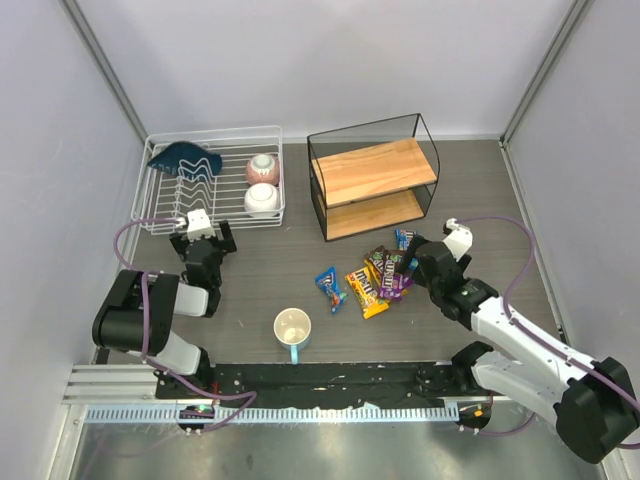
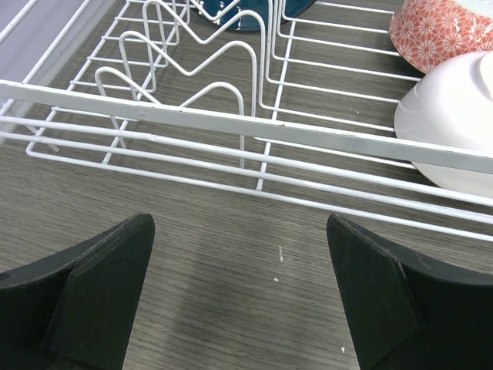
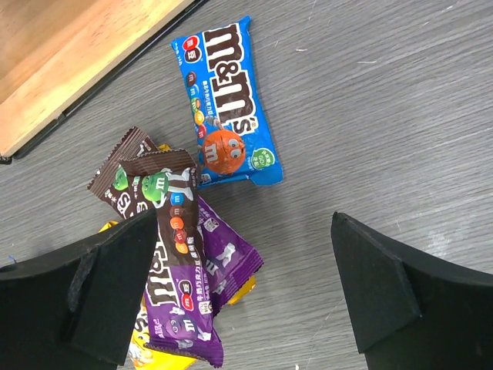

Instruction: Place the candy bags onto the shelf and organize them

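Black jaws of my right gripper stand wide over a glossy blue "m&m's" packet beside purple-brown packets; my left gripper gapes likewise.

Even, diffuse overhead light; faint soft shadows on grey wood-grain worktop. Wrist views sharp; mild sheen on glossy blue candy bag.
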